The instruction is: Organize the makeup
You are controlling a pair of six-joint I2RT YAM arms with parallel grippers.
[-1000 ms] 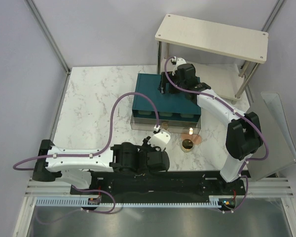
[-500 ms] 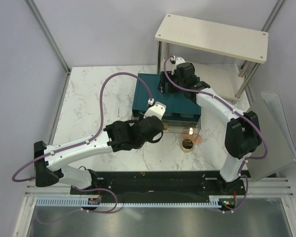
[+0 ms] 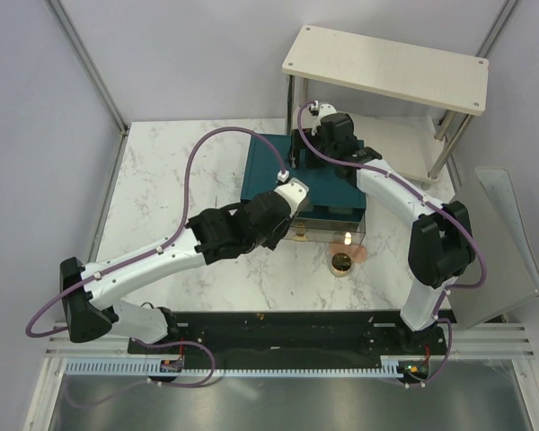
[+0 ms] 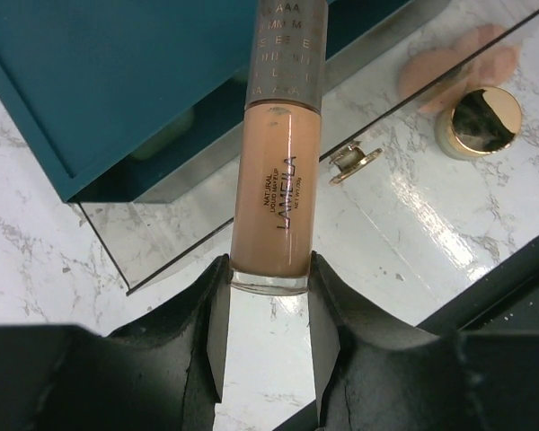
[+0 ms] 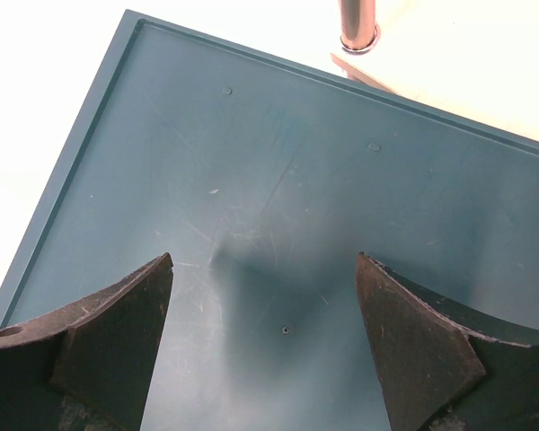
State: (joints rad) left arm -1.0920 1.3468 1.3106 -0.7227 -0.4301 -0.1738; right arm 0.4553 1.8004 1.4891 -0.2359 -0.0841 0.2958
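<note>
My left gripper (image 4: 268, 266) is shut on the base of the peach-tan tube (image 4: 274, 193), whose silver-grey cap (image 4: 289, 45) points over the teal box (image 4: 117, 72). In the top view the left gripper (image 3: 295, 205) hovers at the box's front, above its pulled-out clear drawer (image 3: 328, 232). A pale green shape (image 4: 164, 136) lies in the drawer. The gold-rimmed compact (image 3: 341, 262) and a peach-pink pad (image 3: 360, 254) lie on the table in front; they also show in the left wrist view, compact (image 4: 479, 121) and pads (image 4: 458, 70). My right gripper (image 5: 265, 296) is open and empty over the box top (image 5: 296, 197).
A gold drawer handle (image 4: 355, 162) sits on the clear drawer's front. A wooden shelf on metal legs (image 3: 386, 67) stands behind the box at the right. A shelf leg (image 5: 357, 25) is just beyond the box's far edge. A clear panel (image 3: 508, 242) leans at the table's right edge.
My left arm has swung from the table's near edge forward to the teal box's front, carrying the peach-tan tube. The right arm has not moved.
</note>
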